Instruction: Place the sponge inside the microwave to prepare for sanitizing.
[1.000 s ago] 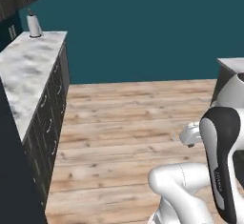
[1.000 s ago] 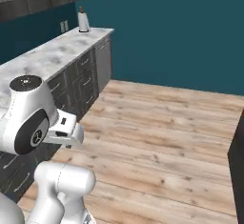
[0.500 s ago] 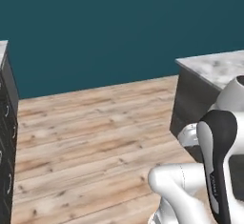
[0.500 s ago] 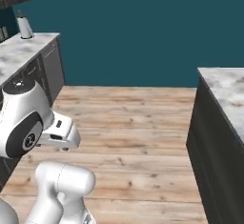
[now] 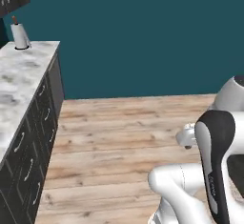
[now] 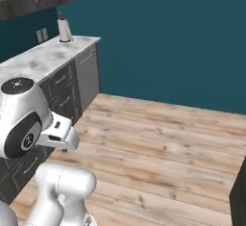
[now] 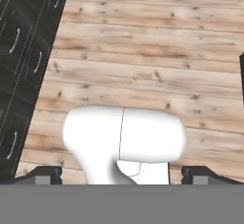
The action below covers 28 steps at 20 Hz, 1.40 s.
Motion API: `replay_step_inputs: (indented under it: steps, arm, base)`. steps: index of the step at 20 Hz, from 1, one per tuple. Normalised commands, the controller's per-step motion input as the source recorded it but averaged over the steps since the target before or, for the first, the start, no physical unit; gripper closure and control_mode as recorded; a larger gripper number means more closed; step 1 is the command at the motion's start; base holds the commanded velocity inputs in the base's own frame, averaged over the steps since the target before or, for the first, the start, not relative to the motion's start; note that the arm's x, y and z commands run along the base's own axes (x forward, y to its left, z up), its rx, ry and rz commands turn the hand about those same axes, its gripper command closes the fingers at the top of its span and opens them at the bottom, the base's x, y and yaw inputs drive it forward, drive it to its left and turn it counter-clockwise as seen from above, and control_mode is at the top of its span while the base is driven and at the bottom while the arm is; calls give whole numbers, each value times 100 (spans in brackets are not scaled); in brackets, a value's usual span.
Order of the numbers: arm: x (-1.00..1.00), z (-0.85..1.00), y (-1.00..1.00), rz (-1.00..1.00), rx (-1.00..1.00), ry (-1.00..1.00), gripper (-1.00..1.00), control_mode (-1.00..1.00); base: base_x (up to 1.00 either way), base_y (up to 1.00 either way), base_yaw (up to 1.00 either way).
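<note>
The gripper (image 7: 122, 175) hangs over the wooden floor (image 7: 143, 75) with its two dark fingertips (image 7: 43, 174) spread wide and nothing between them. A marble counter (image 5: 21, 82) over dark drawers (image 6: 62, 93) runs along the left, with a paper towel roll (image 5: 20, 36) standing at its far end against the teal wall (image 5: 143, 37).

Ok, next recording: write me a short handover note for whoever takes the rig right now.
Gripper: open, holding nothing; its tips stand wide apart over the wood floor.
Surroundings: marble counter with dark drawers on the left, a paper towel roll at its far end, teal wall ahead.
Job's things: sponge and microwave both unlocated.
Done: nothing.
Left: find the sponge, pick it up, reach the microwave, place it inside.
</note>
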Motion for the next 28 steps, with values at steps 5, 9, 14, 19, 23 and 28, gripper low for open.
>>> replay_step_inputs:
  steps: [5, 9, 14, 19, 23, 28]
  arm:
    - [0, 0, 0, 0, 0, 0, -100, 100]
    - [0, 0, 0, 0, 0, 0, -100, 100]
    - [0, 0, 0, 0, 0, 0, -100, 100]
    - [0, 0, 0, 0, 0, 0, -100, 100]
    - [0, 0, 0, 0, 0, 0, -100, 100]
    - [0, 0, 0, 0, 0, 0, -100, 100]
  base:
    - [82, 2, 79]
    - [46, 13, 86]
    - [17, 16, 82]
    - [43, 13, 71]
    - [82, 4, 40]
    - [80, 2, 42]
